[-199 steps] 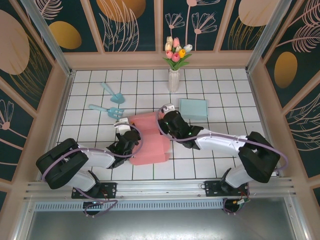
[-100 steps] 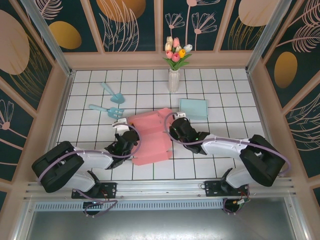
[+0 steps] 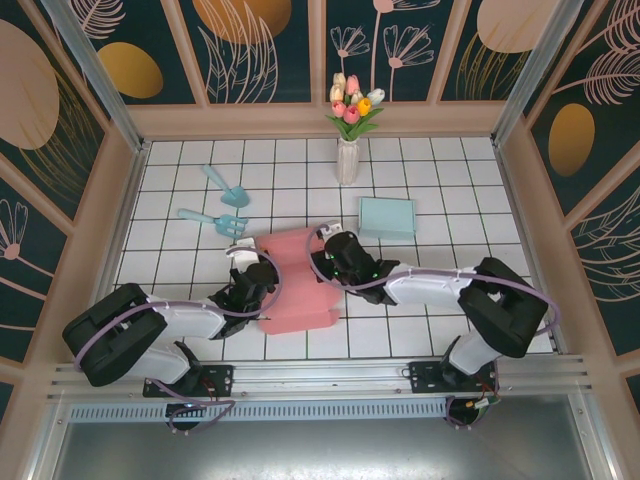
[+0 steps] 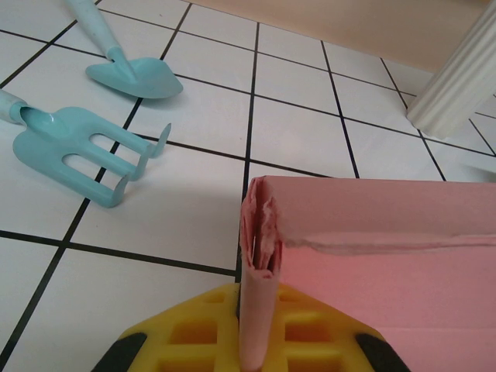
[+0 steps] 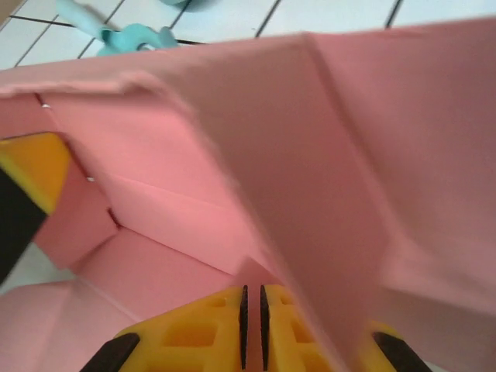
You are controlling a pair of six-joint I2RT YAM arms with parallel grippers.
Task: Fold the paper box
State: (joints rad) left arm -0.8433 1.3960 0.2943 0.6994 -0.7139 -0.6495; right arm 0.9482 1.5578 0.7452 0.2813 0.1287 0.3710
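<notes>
Okay, the pink paper box [image 3: 300, 290] lies mid-table [image 3: 450, 180], partly folded, between the two arms. The left gripper [image 4: 260, 341] is clamped tight on the box's doubled-up left wall, which stands upright. The right gripper [image 5: 253, 310] is nearly closed, holding nothing, moving down at the box's right side. Both arms reach low and inward, elbows out. A teal rake [image 4: 70, 151] and a teal trowel [image 4: 132, 74] lie just beyond the left wall. A teal lid [image 3: 387, 217] sits near the right arm, and a vase [image 3: 347, 160] stands well back.

The pink paper box [image 3: 300, 285] lies half-folded at the middle of the white tiled table [image 3: 420, 330], its left wall doubled over and standing upright, its other panels creased.
</notes>
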